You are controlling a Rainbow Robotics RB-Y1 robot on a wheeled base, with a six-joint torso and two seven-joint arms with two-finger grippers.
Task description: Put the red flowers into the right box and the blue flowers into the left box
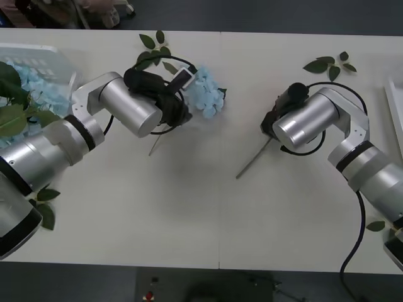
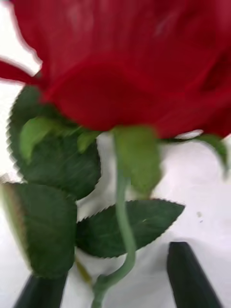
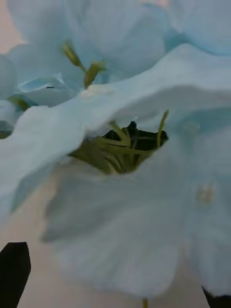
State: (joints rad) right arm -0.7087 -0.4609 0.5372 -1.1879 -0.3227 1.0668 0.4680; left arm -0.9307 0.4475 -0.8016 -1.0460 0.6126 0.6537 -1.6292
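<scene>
A white table (image 1: pixel 208 220) fills the front view, with a dark strip of floor along its far and near edges. At about ten o'clock, the left box (image 1: pixel 38 56) sits at the table's corner with pale blue flowers (image 1: pixel 38 88) and big green leaves heaped in and over it. The left gripper (image 1: pixel 179 94) is at about eleven o'clock from the table's middle, pressed up against another blue flower (image 1: pixel 208 94); its wrist view shows its dark fingertips (image 3: pixel 14 272) set wide at the two corners, with blue petals (image 3: pixel 125 202) between them, though whether they grip anything I cannot tell. The right gripper (image 1: pixel 274 123) is at about two o'clock, over a red flower (image 2: pixel 130 62) whose thin stem (image 1: pixel 252 160) trails toward the table's middle; its black fingers (image 2: pixel 190 274) stand apart on either side of the green stem without touching it. Loose leaf sprigs (image 1: pixel 329 65) lie at one o'clock, and the right box's (image 1: pixel 394 110) white edge shows at three o'clock.
</scene>
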